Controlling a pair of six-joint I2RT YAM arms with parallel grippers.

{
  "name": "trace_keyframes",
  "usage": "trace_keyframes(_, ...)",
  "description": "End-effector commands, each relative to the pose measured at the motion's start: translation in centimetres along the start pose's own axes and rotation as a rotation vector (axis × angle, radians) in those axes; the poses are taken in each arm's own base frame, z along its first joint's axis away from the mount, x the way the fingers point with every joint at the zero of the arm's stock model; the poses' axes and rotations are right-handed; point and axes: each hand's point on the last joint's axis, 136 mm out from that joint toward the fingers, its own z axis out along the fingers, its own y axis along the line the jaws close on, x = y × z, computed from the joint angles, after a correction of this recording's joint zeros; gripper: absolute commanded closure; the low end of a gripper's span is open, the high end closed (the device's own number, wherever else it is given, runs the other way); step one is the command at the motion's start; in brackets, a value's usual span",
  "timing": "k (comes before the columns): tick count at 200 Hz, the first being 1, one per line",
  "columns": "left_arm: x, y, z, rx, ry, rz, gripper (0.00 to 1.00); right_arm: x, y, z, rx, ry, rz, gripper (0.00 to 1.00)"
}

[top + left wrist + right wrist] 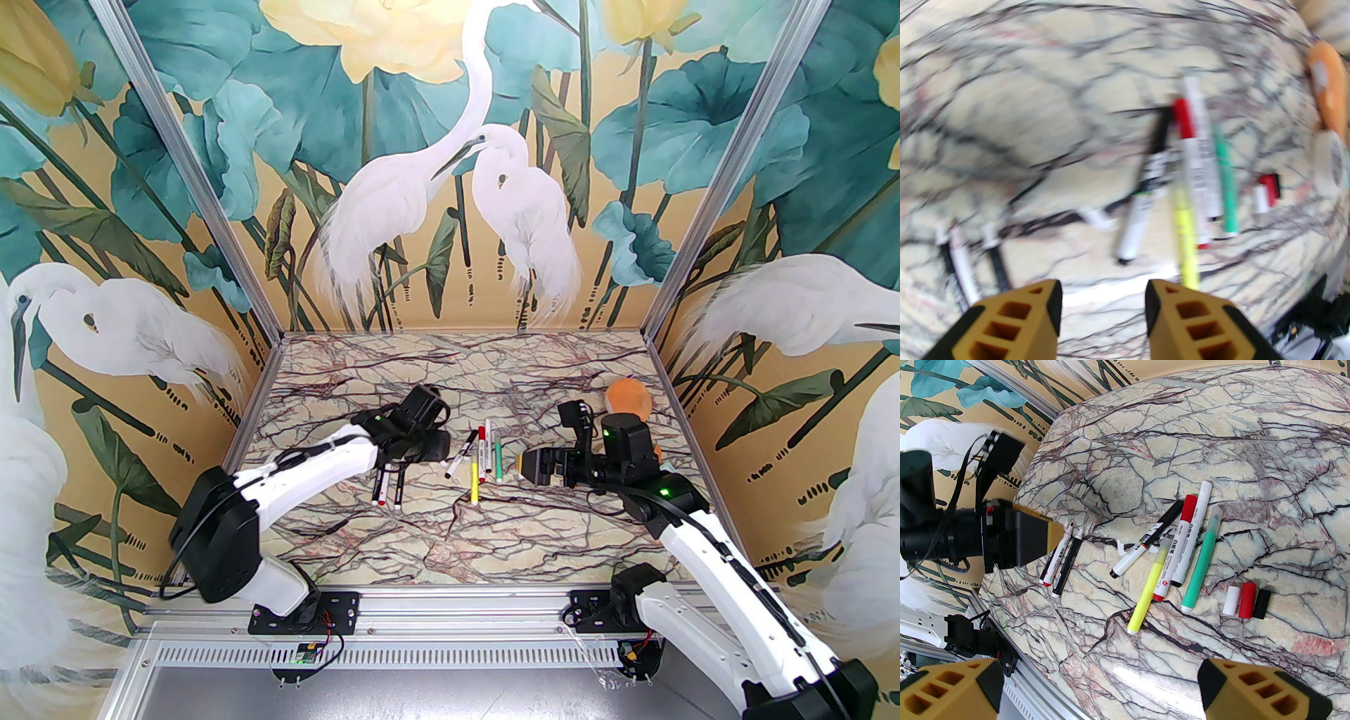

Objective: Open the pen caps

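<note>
Three loose pen caps, white [1231, 600], red [1247, 600] and black [1261, 604], lie side by side right of a cluster of pens. In that cluster, a black cap [1172, 513], a red cap [1189, 505] and a white cap [1204, 492] sit on their pens beside a yellow highlighter [1148, 592] and a green pen [1202, 560]. Three uncapped pens [1060, 567] lie at the left, just under my left gripper [1058, 534]. Its fingers [1051, 309] stand apart with nothing between them. My right gripper [1100, 687] hovers wide open near the loose caps.
An orange soft toy [628, 397] sits at the table's back right, behind the right arm. Patterned walls close the table [450, 534] on three sides. The marble top in front of the pens and at the back is bare.
</note>
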Motion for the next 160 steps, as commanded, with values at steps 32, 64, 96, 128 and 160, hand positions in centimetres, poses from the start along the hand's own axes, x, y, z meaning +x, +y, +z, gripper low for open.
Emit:
trace_keyframes(32,0.9,-2.6,4.2,0.102,0.15,0.128,0.55,0.0,0.4,-0.8,-0.002,-0.027,-0.026,0.01)
trace_keyframes(64,0.9,-2.9,6.5,0.092,0.21,0.185,0.56,0.2,0.3,-0.9,0.004,-0.03,-0.023,0.01)
trace_keyframes(96,0.8,-2.3,8.2,0.056,0.257,0.22,0.65,0.3,0.3,-1.2,0.011,-0.033,-0.027,0.01)
trace_keyframes(128,1.2,-2.2,9.2,0.055,0.319,0.24,0.65,0.4,0.2,-1.2,0.017,-0.034,-0.025,0.0)
trace_keyframes(160,1.6,-1.5,9.8,0.053,0.379,0.238,0.66,0.5,0.0,-1.0,0.023,-0.022,-0.017,0.01)
